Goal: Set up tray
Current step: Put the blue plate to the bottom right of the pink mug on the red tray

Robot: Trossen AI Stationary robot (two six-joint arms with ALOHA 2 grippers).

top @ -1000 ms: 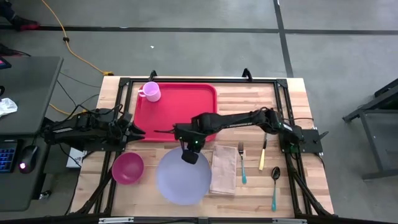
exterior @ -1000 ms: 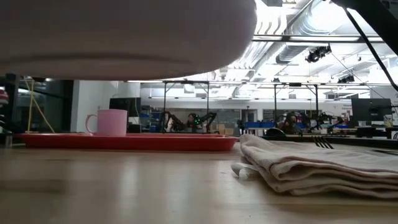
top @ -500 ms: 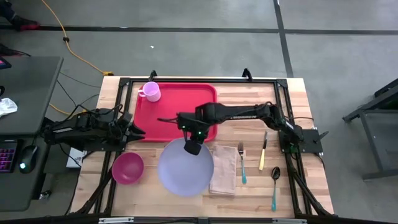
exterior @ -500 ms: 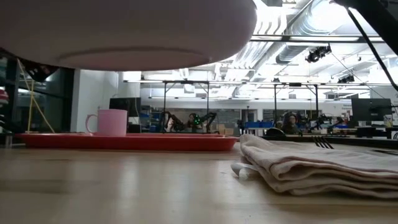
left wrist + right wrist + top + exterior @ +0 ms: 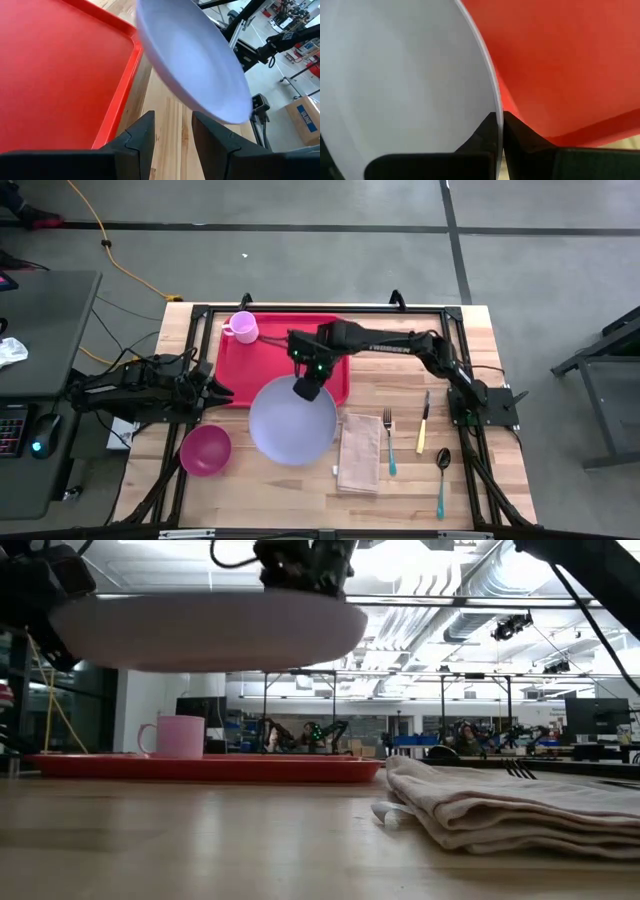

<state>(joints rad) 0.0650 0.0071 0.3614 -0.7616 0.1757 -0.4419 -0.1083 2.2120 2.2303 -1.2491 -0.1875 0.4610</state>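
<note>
High view: the right end effector (image 5: 306, 390) is clamped on the rim of the plate (image 5: 292, 421), holding it in the air, partly over the near edge of the tray (image 5: 330, 340). Its fingers (image 5: 517, 137) pinch the plate's edge. The tray lies flat on the worktop (image 5: 400, 470) at the far side, with a pink mug (image 5: 242, 327) in its far left corner. The left end effector (image 5: 222, 392) waits by the tray's left edge, fingers (image 5: 137, 142) parted, holding nothing. A pink bowl (image 5: 205, 450), napkin (image 5: 359, 453), fork (image 5: 389, 443), knife (image 5: 423, 427) and spoon (image 5: 441, 480) lie on the worktop.
</note>
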